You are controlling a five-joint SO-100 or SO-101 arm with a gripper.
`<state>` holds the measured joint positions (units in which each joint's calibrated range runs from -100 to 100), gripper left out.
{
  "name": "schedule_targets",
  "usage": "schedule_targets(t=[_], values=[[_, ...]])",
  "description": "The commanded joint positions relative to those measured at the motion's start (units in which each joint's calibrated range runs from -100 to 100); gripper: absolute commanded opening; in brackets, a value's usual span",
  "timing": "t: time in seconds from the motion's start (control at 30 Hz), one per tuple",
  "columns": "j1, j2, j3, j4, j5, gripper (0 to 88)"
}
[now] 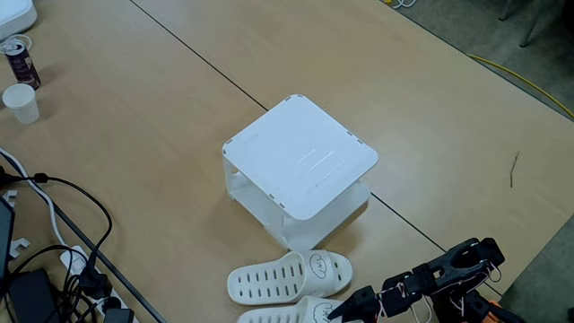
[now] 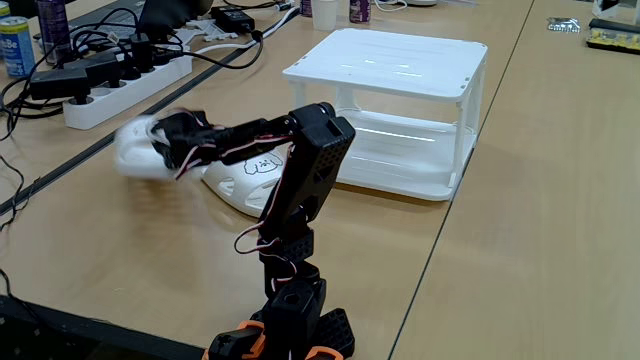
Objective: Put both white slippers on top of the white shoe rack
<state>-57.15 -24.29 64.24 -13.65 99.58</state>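
Note:
The white shoe rack [image 1: 300, 157] [image 2: 400, 70] stands in the middle of the table with its flat top bare. One white slipper lies just in front of it. That slipper [image 1: 287, 276] [image 2: 240, 182] rests flat on the wood, its black face mark showing. The other slipper [image 1: 282, 315] [image 2: 135, 155] is in the air farther from the rack and is smeared by motion in a fixed view. My gripper [image 1: 345, 309] [image 2: 168, 135] reaches out from the black arm and is shut on that slipper's strap end.
A power strip [image 2: 120, 85] with a tangle of black cables [image 1: 54, 260] lies along the table edge beyond the slippers. A can [image 1: 20, 61] and a white cup [image 1: 21, 102] stand far off. A table seam [image 1: 197, 58] runs diagonally past the rack.

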Motion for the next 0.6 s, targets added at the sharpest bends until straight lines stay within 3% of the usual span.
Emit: schedule_targets(t=[0.0,0.3,0.57], values=[[0.00,-7.98,-9.80,0.02,0.42,0.8],[0.99,-10.59,-22.70,1.14,0.42,0.8],[9.29,-9.49,-37.94,16.41,0.42,0.8]])
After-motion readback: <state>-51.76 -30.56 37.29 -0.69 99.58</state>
